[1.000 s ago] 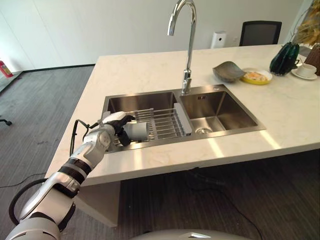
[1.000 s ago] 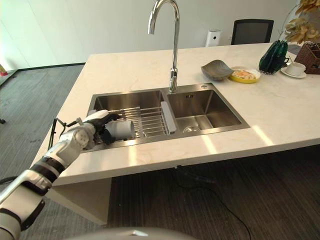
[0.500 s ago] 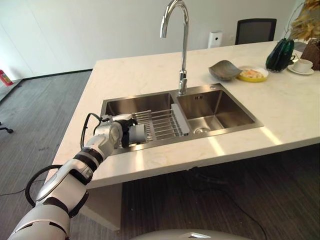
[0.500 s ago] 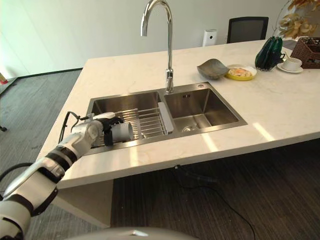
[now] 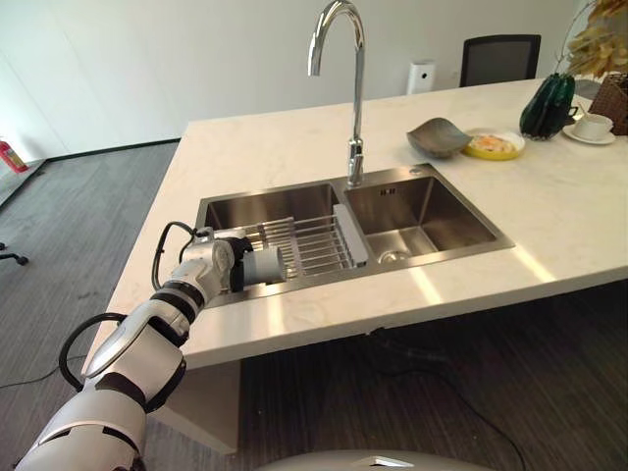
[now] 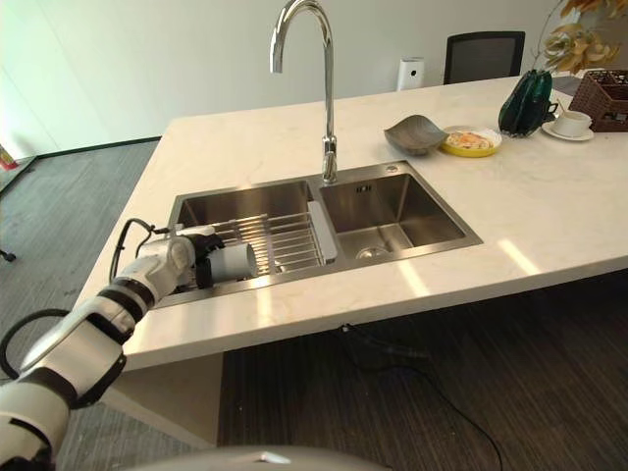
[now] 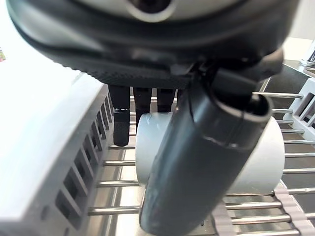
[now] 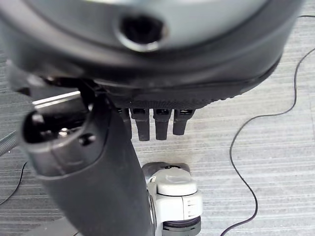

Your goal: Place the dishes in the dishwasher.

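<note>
The left hand point(image 5: 221, 263) is closing around a white cup point(image 5: 265, 265) lying on its side on the wire rack point(image 5: 314, 245) in the sink point(image 5: 432, 221), left of centre in the left eye view. The right hand point(image 8: 98, 162) hangs slack over the floor, holding nothing. No dishwasher is visible, so by my reading the task has barely begun: the cup is not lifted yet, and the bowl point(image 5: 439, 136) and plate point(image 5: 496, 147) wait on the bench point(image 5: 569, 206), upper right.

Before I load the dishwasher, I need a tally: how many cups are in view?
2. One cup lies on the sink rack, the left hand closing on it; another cup sits on a saucer far right. Others may be hidden.

No text, label, number or sign can be read anywhere
</note>
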You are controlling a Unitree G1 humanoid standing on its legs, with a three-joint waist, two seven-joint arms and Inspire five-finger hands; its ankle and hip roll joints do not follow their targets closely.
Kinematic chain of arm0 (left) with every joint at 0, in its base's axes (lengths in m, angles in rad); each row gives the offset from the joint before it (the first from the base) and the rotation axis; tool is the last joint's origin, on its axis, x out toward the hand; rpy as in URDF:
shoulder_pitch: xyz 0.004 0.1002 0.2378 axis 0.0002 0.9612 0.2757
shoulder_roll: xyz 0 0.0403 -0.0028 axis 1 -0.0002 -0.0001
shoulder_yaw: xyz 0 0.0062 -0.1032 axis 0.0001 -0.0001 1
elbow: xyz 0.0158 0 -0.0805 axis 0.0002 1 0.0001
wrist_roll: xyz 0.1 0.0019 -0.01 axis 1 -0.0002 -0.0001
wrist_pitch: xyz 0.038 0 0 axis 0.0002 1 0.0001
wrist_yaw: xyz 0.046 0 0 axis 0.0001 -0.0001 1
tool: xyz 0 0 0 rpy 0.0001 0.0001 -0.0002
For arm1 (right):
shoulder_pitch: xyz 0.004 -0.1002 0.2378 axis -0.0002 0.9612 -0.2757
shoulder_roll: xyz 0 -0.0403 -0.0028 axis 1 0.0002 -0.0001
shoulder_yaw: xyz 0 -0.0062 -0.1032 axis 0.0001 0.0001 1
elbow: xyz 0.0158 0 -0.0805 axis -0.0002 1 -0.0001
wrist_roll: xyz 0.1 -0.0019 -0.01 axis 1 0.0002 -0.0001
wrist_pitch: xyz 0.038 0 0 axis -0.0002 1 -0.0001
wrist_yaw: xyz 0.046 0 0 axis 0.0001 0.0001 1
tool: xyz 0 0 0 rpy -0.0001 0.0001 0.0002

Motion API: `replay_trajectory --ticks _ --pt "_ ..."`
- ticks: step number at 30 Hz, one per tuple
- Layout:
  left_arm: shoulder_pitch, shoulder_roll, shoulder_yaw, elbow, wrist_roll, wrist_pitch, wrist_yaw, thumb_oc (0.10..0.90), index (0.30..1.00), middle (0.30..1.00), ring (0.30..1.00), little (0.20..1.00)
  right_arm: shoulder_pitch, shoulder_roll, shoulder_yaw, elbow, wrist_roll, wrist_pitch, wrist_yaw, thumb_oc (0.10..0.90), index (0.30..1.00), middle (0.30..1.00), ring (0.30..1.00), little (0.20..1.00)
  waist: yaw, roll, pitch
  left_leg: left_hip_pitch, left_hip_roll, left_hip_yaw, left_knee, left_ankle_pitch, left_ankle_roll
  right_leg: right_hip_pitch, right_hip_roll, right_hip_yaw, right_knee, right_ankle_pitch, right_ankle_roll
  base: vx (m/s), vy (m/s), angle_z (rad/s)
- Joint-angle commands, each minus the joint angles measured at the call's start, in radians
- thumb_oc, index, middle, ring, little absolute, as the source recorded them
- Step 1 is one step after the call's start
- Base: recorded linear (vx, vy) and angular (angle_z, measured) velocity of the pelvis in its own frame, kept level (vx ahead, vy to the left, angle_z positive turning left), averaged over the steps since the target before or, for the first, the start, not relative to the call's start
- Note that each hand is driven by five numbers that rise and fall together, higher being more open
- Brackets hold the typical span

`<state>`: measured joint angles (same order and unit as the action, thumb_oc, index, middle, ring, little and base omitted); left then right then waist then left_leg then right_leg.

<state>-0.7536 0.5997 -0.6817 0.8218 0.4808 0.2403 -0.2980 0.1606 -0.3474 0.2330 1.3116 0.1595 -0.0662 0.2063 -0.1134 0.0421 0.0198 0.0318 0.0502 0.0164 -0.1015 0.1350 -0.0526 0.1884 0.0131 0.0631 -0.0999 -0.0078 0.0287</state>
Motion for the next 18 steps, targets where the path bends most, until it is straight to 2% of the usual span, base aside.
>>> replay_trajectory --ticks 1,2,3,4,6,7,8,9,11,12,16,17,18 --pt "-0.020 0.085 0.066 -0.073 -0.042 -0.070 0.107 0.400 0.300 0.300 0.300 0.300 -0.039 0.022 -0.025 -0.010 0.028 -0.026 0.011 0.800 0.900 0.900 0.900 0.900 0.026 -0.006 0.054 0.118 -0.061 -0.012 0.014 -0.164 -0.010 -0.042 -0.013 -0.060 0.013 -0.012 0.064 0.00 0.000 0.00" --pt "0.021 0.112 0.116 -0.166 -0.083 -0.111 0.172 0.400 0.300 0.300 0.300 0.300 -0.040 0.026 -0.029 -0.010 0.034 -0.027 0.011 0.800 0.900 0.900 0.900 0.900 0.032 -0.010 0.052 0.118 -0.060 -0.013 0.014 -0.164 -0.011 -0.040 -0.014 -0.063 0.013 -0.013 0.064 0.01 0.005 0.06" --pt "0.023 0.113 0.118 -0.167 -0.083 -0.111 0.172 0.400 0.300 0.300 0.300 0.300 -0.040 0.026 -0.029 -0.010 0.034 -0.027 0.011 0.800 0.900 0.900 0.900 0.900 0.031 -0.010 0.052 0.118 -0.060 -0.013 0.014 -0.164 -0.011 -0.040 -0.014 -0.063 0.013 -0.013 0.064 0.02 0.005 0.05" --pt "0.064 0.115 0.210 -0.259 -0.159 -0.158 0.275 0.400 0.300 0.300 0.300 0.300 -0.048 0.033 -0.029 -0.007 0.033 -0.024 0.012 0.800 0.900 0.900 0.900 0.900 0.038 -0.019 0.048 0.118 -0.059 -0.013 0.014 -0.165 -0.012 -0.039 -0.015 -0.068 0.013 -0.015 0.064 0.02 0.003 0.08" --pt "0.082 0.113 0.243 -0.293 -0.186 -0.168 0.304 0.400 0.300 0.300 0.300 0.300 -0.050 0.035 -0.026 -0.004 0.032 -0.020 0.012 0.800 0.900 0.900 0.900 0.900 0.039 -0.021 0.046 0.118 -0.059 -0.014 0.014 -0.165 -0.013 -0.038 -0.015 -0.069 0.013 -0.015 0.064 0.01 0.001 0.02" --pt "0.112 0.082 0.321 -0.317 -0.265 -0.163 0.341 0.400 0.300 0.300 0.300 0.300 -0.058 0.038 -0.026 0.000 0.030 -0.014 0.012 0.800 0.900 0.900 0.900 0.900 0.040 -0.024 0.042 0.117 -0.058 -0.016 0.014 -0.165 -0.013 -0.040 -0.016 -0.071 0.013 -0.015 0.063 0.00 0.000 0.00" --pt "0.153 -0.014 0.468 -0.414 -0.433 -0.164 0.407 0.400 0.300 0.300 0.300 0.300 -0.073 0.055 -0.027 0.003 0.029 -0.001 0.009 0.800 0.900 0.900 0.900 0.900 0.053 -0.033 0.038 0.115 -0.058 -0.020 0.014 -0.164 -0.013 -0.041 -0.018 -0.075 0.013 -0.014 0.061 0.00 0.000 0.00" --pt "0.168 -0.093 0.541 -0.551 -0.510 -0.193 0.458 0.400 0.300 0.300 0.300 0.300 -0.089 0.066 -0.028 -0.002 0.029 0.001 0.002 0.800 0.900 0.900 0.900 0.900 0.063 -0.040 0.036 0.110 -0.057 -0.028 0.014 -0.163 -0.012 -0.044 -0.022 -0.082 0.013 -0.012 0.057 0.02 -0.001 0.07" --pt "0.170 -0.093 0.543 -0.554 -0.510 -0.191 0.457 0.400 0.300 0.300 0.300 0.300 -0.089 0.065 -0.028 -0.002 0.029 0.001 0.002 0.800 0.900 0.900 0.900 0.900 0.062 -0.039 0.036 0.110 -0.057 -0.029 0.014 -0.164 -0.012 -0.043 -0.022 -0.082 0.013 -0.012 0.057 0.01 0.004 0.16" --pt "0.172 -0.154 0.610 -0.722 -0.565 -0.225 0.520 0.400 0.300 0.300 0.300 0.300 -0.106 0.077 -0.028 -0.004 0.030 0.005 -0.010 0.800 0.900 0.900 0.900 0.900 0.075 -0.045 0.034 0.101 -0.057 -0.038 0.014 -0.163 -0.013 -0.049 -0.026 -0.095 0.013 -0.011 0.056 0.01 0.008 0.23" --pt "0.182 -0.171 0.637 -0.806 -0.569 -0.219 0.548 0.400 0.300 0.300 0.300 0.300 -0.118 0.083 -0.035 -0.002 0.040 0.006 -0.021 0.800 0.900 0.900 0.900 0.900 0.083 -0.046 0.032 0.095 -0.058 -0.046 0.014 -0.163 -0.012 -0.052 -0.028 -0.101 0.013 -0.010 0.055 0.00 0.009 0.11" --pt "0.211 -0.211 0.660 -0.900 -0.683 -0.207 0.556 0.400 0.300 0.300 0.300 0.300 -0.138 0.089 -0.048 0.007 0.057 0.008 -0.038 0.800 0.900 0.900 0.900 0.900 0.101 -0.044 0.032 0.087 -0.061 -0.059 0.014 -0.159 -0.010 -0.055 -0.030 -0.111 0.013 -0.009 0.053 0.00 0.022 0.13" --pt "0.248 -0.264 0.679 -0.951 -0.743 -0.211 0.609 0.400 0.300 0.300 0.300 0.300 -0.141 0.097 -0.051 0.007 0.057 0.008 -0.048 0.800 0.900 0.900 0.900 0.900 0.107 -0.044 0.033 0.083 -0.062 -0.064 0.014 -0.158 -0.010 -0.057 -0.032 -0.117 0.013 -0.009 0.051 -0.01 0.024 0.12"
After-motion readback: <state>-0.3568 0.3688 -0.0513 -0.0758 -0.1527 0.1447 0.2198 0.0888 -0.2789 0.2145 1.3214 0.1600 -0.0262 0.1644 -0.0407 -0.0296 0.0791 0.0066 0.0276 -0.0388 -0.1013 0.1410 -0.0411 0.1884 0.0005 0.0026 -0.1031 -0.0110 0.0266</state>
